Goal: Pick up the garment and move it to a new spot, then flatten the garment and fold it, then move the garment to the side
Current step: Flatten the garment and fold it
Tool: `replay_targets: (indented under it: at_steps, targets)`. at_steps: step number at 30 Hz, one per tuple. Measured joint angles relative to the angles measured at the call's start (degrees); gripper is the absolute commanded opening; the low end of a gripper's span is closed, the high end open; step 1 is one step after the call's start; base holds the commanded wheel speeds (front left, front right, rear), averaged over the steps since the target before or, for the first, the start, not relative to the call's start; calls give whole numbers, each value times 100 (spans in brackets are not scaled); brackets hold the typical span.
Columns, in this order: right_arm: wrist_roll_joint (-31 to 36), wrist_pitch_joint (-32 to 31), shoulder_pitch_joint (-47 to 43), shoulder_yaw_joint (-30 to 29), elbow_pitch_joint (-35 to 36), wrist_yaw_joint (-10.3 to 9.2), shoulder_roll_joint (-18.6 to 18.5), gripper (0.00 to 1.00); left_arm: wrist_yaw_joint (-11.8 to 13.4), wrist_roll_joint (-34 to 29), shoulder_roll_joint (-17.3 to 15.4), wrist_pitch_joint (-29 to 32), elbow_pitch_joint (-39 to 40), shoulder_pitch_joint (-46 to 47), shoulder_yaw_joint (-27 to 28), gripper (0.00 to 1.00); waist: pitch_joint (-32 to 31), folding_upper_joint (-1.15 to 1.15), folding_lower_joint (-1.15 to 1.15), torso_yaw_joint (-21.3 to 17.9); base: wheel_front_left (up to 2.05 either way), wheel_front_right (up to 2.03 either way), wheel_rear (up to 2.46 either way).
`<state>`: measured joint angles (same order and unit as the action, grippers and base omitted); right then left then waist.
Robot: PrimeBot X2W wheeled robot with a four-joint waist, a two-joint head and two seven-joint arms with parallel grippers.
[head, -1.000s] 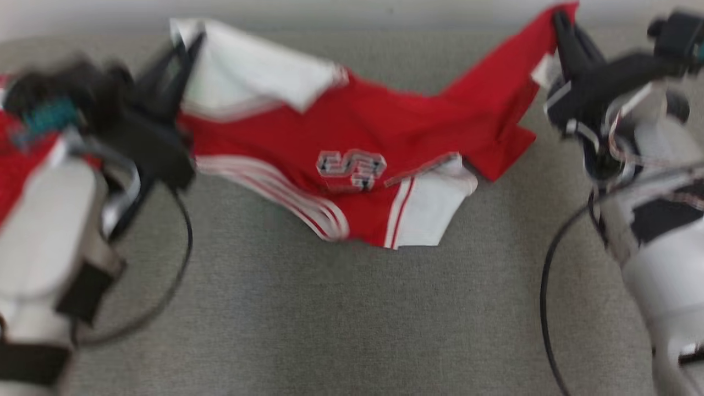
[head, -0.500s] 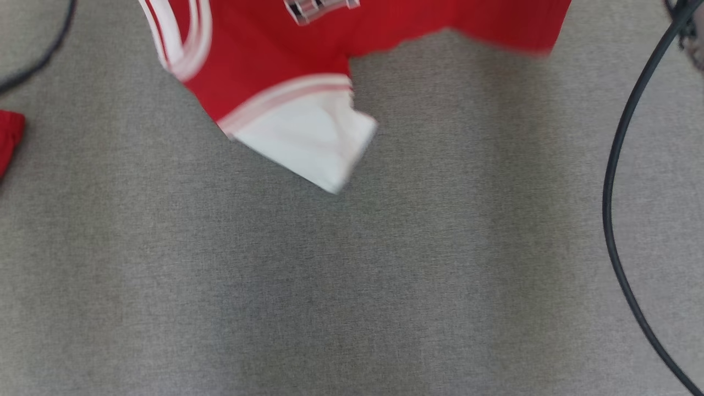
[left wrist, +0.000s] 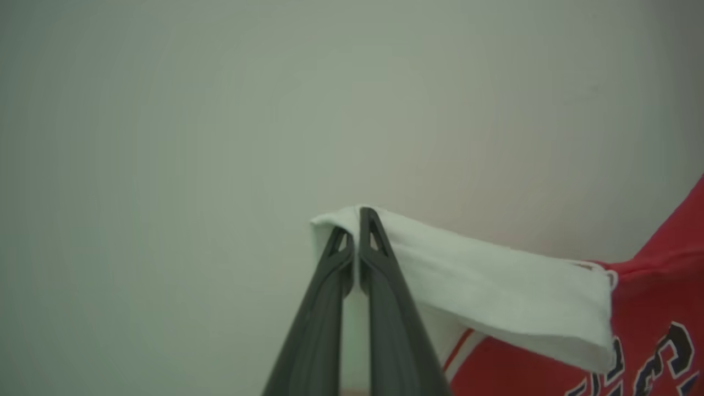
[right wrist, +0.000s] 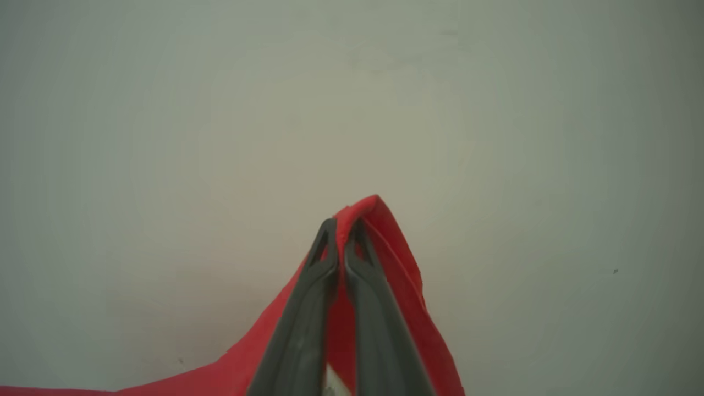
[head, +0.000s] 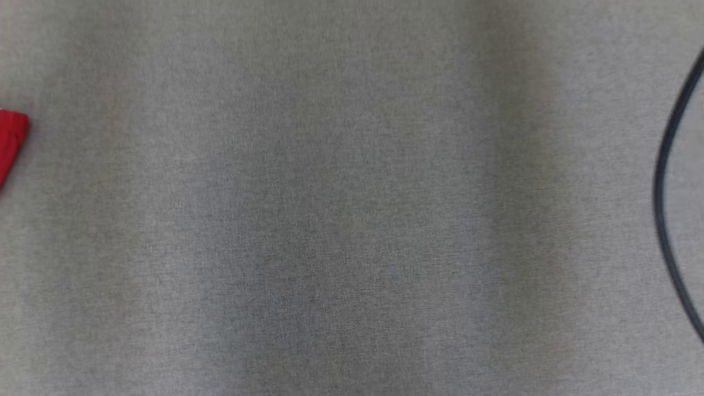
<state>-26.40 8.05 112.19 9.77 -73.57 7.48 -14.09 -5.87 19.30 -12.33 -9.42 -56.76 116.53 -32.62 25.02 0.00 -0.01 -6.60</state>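
A grey woven cloth surface spread across the head view. Beyond the tips of both grippers stood a plain pale wall.

The red-and-white sports garment with dark, white-edged lettering hung in the air between the two grippers, clear of the surface. The left gripper was clamped tight on a folded white fabric panel. That panel ran away to the right of its fingers, and the red body with the lettering lay beyond and below it. The right gripper was pinched shut on a red hem, which peaked just past its fingertips and dropped away on both sides of its fingers.

A thin black cable curved at the head view's right edge. A small red cloth scrap lay at its left edge; whether it belonged to the garment could not be told.
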Motion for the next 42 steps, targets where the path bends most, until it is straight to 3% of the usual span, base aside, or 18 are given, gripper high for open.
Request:
replay_targets:
  at_steps: [9, 15, 20, 28, 34, 42]
  targets:
    - [131, -41, -283, 64, -25, 0, 114, 0, -64, 112, 123, -302, -376, 35, -82, 0, 437, 1, 2, 5, 0, 0, 0]
    - [-54, -83, -687, 279, 90, 0, 196, 0, -109, 291, -11, -487, -374, -458, -33, 0, 590, 1, 2, -7, 0, 0, 0]
    - [-426, -103, -1273, 623, 580, 0, 275, 0, -109, 444, -189, -552, 43, -1144, 151, 0, 474, 0, 1, -19, 0, 0, 0]
    - [-1446, -88, -2943, 1430, 1804, 0, 102, 0, 160, 706, -619, -553, 1681, -3023, 705, 0, 135, 0, 1, -64, 0, 0, 0]
    - [-2026, 136, -4276, 1970, 2603, 0, -191, 0, 579, 966, -882, -553, 3173, -4932, 1181, 0, -224, 0, 1, -88, 0, 0, 0]
    - [-2364, 372, -5960, 2662, 3493, 0, -458, 0, 1177, 1144, -950, -554, 5059, -7499, 1553, 0, -717, -1, 0, -54, 0, 0, 0]
